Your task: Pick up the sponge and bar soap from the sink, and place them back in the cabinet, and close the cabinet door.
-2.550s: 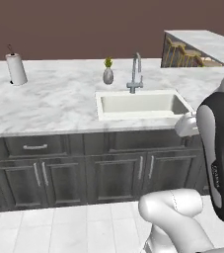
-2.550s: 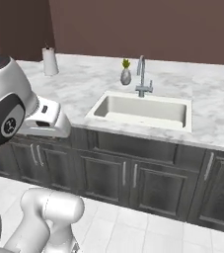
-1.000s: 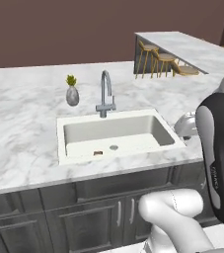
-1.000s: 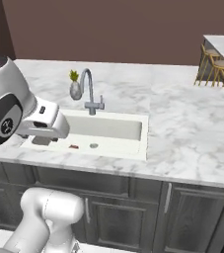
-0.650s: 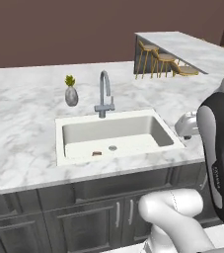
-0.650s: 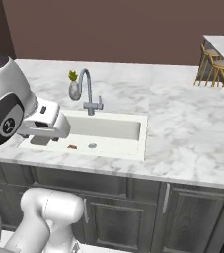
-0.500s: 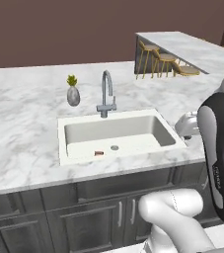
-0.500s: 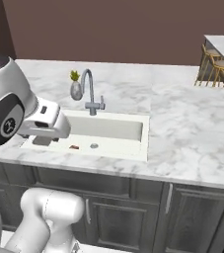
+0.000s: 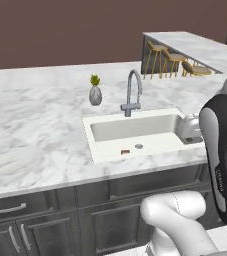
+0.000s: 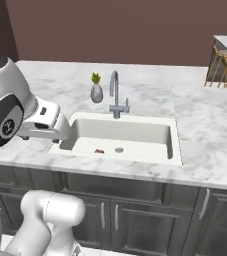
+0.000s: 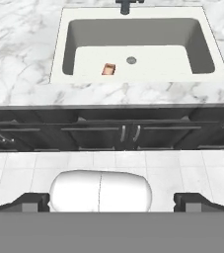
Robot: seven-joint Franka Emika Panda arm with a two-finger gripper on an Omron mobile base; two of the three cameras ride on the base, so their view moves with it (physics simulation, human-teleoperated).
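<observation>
The gripper [image 11: 111, 200] is held spread wide and empty, well back from the counter [image 9: 35, 135], with the sink [image 11: 59, 49] seen ahead of it in the hand view.

Left to right in the sink: the soap [image 11: 108, 69], a flat pinkish-brown block, lies on the basin floor just left of the drain [image 11: 131, 60]; it is also seen in the left base view [image 9: 125, 151] and the right base view [image 10: 99, 150]. The sponge cannot be made out anywhere in the basin.

A miss is judged likely: the soap is thin, smooth and flat against a hard glossy floor, so it could be pushed along or squeezed out sideways if the fingers are closed too high. The faucet [image 9: 132, 92], a slender grey metal gooseneck, could be struck on a steep descent. The marble-patterned counter looks polished; the cream basin has rounded corners.
</observation>
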